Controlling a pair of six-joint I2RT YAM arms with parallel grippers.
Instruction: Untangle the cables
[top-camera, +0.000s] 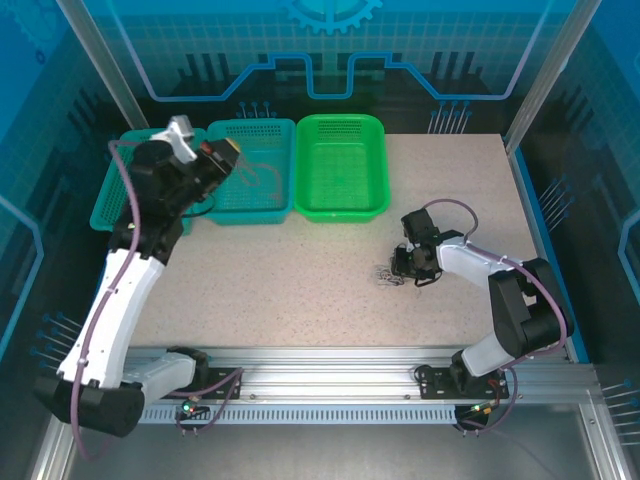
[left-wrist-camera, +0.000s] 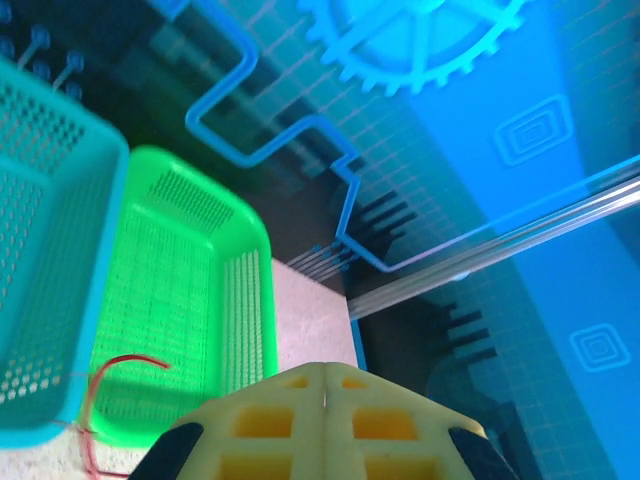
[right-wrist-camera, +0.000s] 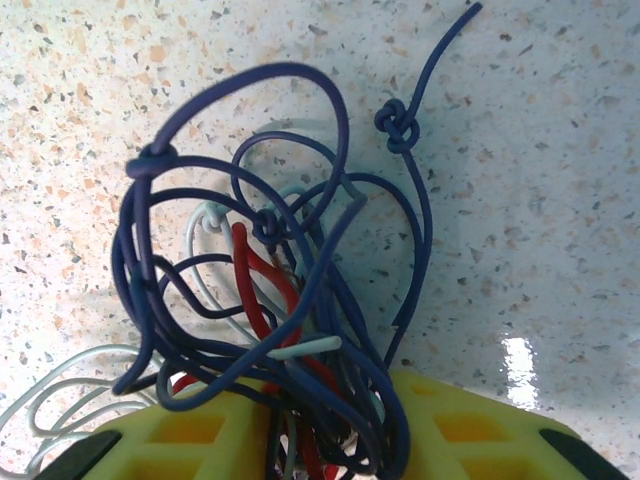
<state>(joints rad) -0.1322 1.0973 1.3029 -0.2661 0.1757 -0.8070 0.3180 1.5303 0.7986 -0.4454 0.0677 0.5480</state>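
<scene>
Closest to my left wrist lens, the left gripper (left-wrist-camera: 325, 385) shows its two yellow fingers pressed together, with only a seam between them. Just left of it a thin red strand (left-wrist-camera: 130, 361) curls in front of the green basket (left-wrist-camera: 240, 300) and drops past the corner of the teal basket (left-wrist-camera: 60, 200). I cannot tell whether the fingers have hold of it. From overhead I see that arm raised over the back left of the bench (top-camera: 300, 280), with its gripper above the teal basket. That basket sits between an outer teal basket (top-camera: 105, 205) on its left and the green one on its right, all three in a row along the far edge. Well apart from them, on the right half of the bench, lie the cables (right-wrist-camera: 270, 270), a loose tangle of dark blue, red and whitish strands on the speckled surface. The right gripper (right-wrist-camera: 330, 450) is down at the tangle, which from overhead lies just to its left and touches it. In my right wrist view its yellow fingers stand partly apart and a bunch of strands runs down through the gap. Whether they squeeze that bunch I cannot tell. One dark blue strand with a small knot (right-wrist-camera: 397, 125) reaches away to the upper right, and pale loops (right-wrist-camera: 60, 395) spill out past the left finger.
</scene>
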